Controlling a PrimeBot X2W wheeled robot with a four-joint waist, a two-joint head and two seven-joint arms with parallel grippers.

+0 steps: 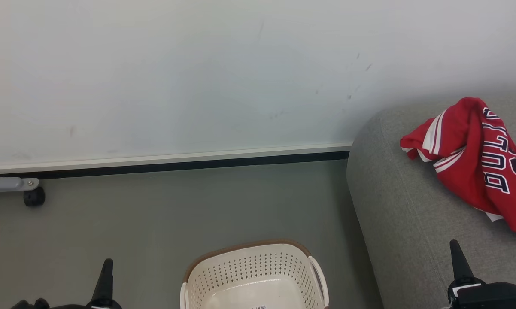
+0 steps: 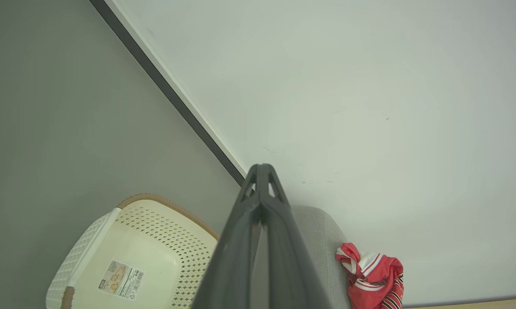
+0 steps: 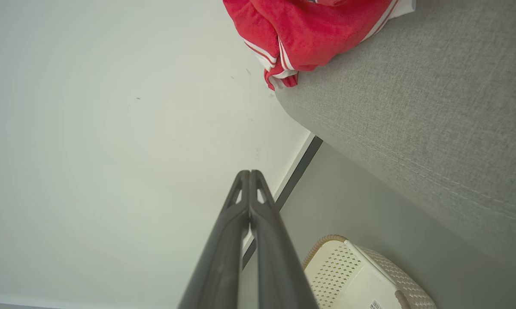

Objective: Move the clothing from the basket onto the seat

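A pale wall (image 1: 198, 77) rises ahead of both claws, scuffed here and there, with a white and dark skirting (image 1: 176, 165) at its foot. Below it a plain grey floor (image 1: 155, 214) runs under the left claw (image 1: 108, 262) and on toward the right one.

The seat (image 1: 404, 206) lies under and ahead of the right claw (image 1: 455, 249). Its grey cloth is coarse and its edge rounded, so fabric laid on it should stay put.

The clothing (image 1: 468, 159) lies bunched on the seat, ahead of the right claw and a little to its right, well apart from its tips. It looks light, limp and a bit slick. It would sag and trail from any hold, so a raised fold or the thick striped hem is the likeliest place to pinch.

The basket (image 1: 249, 245) stands on the floor between the two claws, just beside the seat's edge. Its visible bottom is bare in the left wrist view, so I judge the transfer done or all but done. Thin perforated plastic, it would probably slide if bumped.

Both claws are pressed fully together and hold nothing.

Far to the left of the left claw, a black caster (image 1: 34, 197) on a grey leg sits at the skirting. A printed label (image 2: 121, 277) is stuck to the basket's bottom.
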